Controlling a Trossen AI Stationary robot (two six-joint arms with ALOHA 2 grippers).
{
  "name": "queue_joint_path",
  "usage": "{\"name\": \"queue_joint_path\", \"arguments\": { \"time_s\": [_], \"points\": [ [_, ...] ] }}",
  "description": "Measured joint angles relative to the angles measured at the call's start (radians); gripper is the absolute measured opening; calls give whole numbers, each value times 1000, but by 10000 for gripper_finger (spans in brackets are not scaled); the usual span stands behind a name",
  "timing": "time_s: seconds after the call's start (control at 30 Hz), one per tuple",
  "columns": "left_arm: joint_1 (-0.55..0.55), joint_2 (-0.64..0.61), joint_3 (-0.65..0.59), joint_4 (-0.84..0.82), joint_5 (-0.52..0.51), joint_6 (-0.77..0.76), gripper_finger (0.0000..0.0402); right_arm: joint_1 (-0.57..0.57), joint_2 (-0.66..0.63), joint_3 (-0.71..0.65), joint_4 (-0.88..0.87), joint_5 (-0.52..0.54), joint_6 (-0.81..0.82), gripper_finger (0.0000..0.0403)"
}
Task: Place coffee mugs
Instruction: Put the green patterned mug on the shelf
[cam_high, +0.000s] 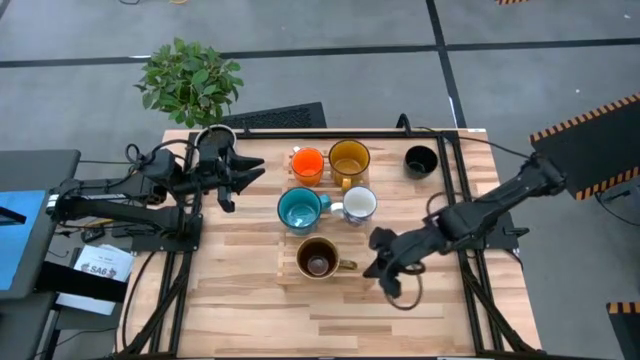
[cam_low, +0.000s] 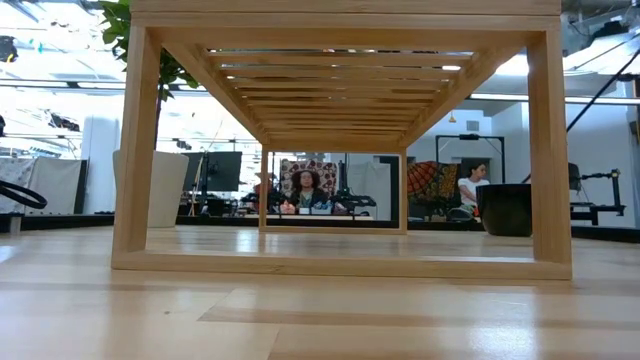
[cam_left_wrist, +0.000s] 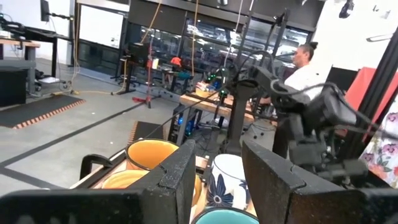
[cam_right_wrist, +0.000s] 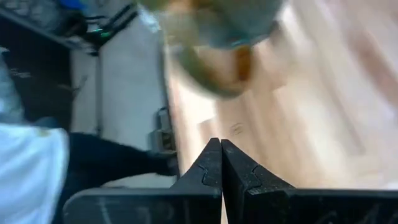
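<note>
Five mugs stand upright in a cluster mid-table: orange (cam_high: 307, 163), amber-yellow (cam_high: 349, 160), teal (cam_high: 299, 209), white (cam_high: 358, 205) and brown (cam_high: 320, 258). The black mug (cam_high: 420, 161) stands apart near the far right corner, and it also shows in the low view (cam_low: 505, 208). My left gripper (cam_high: 240, 178) is open, left of the orange and teal mugs. Its wrist view looks past the fingers (cam_left_wrist: 217, 180) at the amber-yellow (cam_left_wrist: 149, 155) and white (cam_left_wrist: 227, 177) mugs. My right gripper (cam_high: 380, 263) is shut (cam_right_wrist: 221, 149), just right of the brown mug.
A slatted wooden stand (cam_low: 340, 150) fills the low view, and its edge (cam_high: 287, 262) shows beside the brown mug. A potted plant (cam_high: 190, 80) stands in the far left corner. Bare wood (cam_high: 330, 320) lies along the near edge. A person (cam_left_wrist: 305, 68) sits beyond the table.
</note>
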Motion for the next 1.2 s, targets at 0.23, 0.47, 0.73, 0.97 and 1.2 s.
{"name": "queue_joint_path", "arguments": {
  "time_s": [0.23, 0.47, 0.73, 0.97, 1.2],
  "points": [
    [0, 0, 0, 1, 0, 0, 116, 0, 55, -1, 6, 88, -5, 17],
    [0, 0, 0, 2, 0, -2, 116, -27, 60, 16, 48, 114, -37, 17],
    [0, 0, 0, 2, 0, -3, 116, -69, 60, 16, 104, 112, -106, 17],
    [0, 0, 0, 2, 0, -3, 116, -94, 53, 16, 74, 104, -131, 17],
    [0, 0, 0, 0, 0, 0, 116, -77, -1, 16, -107, 50, -86, 17]
  ]
}}
